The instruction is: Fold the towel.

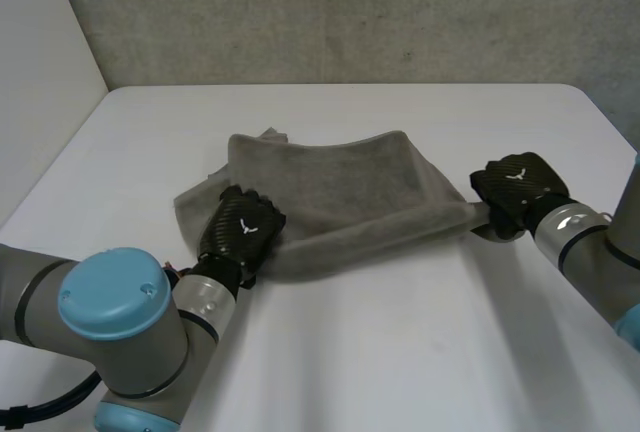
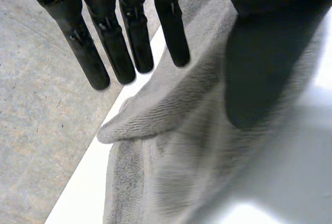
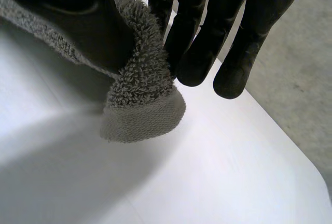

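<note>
- The towel (image 1: 340,197) is lying bunched across the middle of the worktop (image 1: 400,352). Its far side is standing up in a soft curve and its near edge is running as a thick roll from one hand to the other.
- The right hand (image 1: 515,192) is gripping the towel's right corner. In the right wrist view the cloth (image 3: 140,115) is wrapping over the thumb, with the fingers (image 3: 194,42) closing in against it, so the corner is clamped and sitting just above the worktop. That grip is probably there to give it a firm corner to carry across for the fold.
- The left hand (image 1: 240,227) is held over the near left part of the towel. Its fingers (image 2: 129,42) are reaching out straight, well apart from the thumb, with cloth lying beneath the palm. It is spread rather than clamped, and is moving above that end while the other corner is being pulled.
- The fold is looking only started, since the edges are not yet meeting.
</note>
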